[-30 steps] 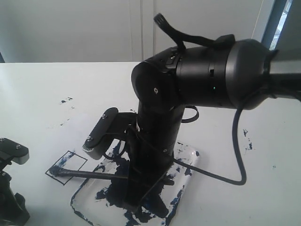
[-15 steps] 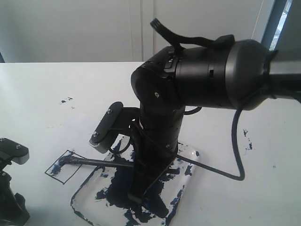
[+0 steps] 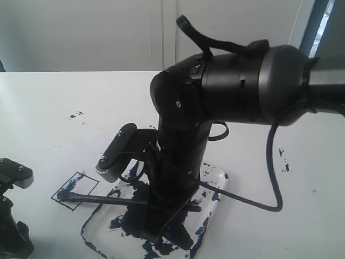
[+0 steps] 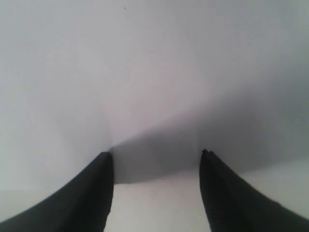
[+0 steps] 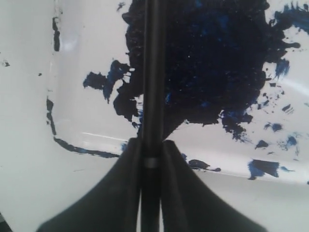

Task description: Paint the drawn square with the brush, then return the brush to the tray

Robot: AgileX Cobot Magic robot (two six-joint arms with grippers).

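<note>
Above the tray [image 3: 216,179], the right gripper [image 5: 150,145] is pinching the brush [image 3: 102,198] well behind its tip, which is lying inside the drawn square [image 3: 82,184]. Light, stiff and probably paint-slick, the brush is likely needing a firm hold. The left gripper [image 4: 157,153] is idling with its 2 jaws wide and empty.

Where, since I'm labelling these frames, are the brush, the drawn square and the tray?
the brush [image 3: 102,199]: exterior view, mid-shaft.
the drawn square [image 3: 82,185]: exterior view, its interior.
the tray [image 3: 216,179]: exterior view, clear far corner.

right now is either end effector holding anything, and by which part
The right end effector grips the brush by its handle; the left end effector is empty.
</note>
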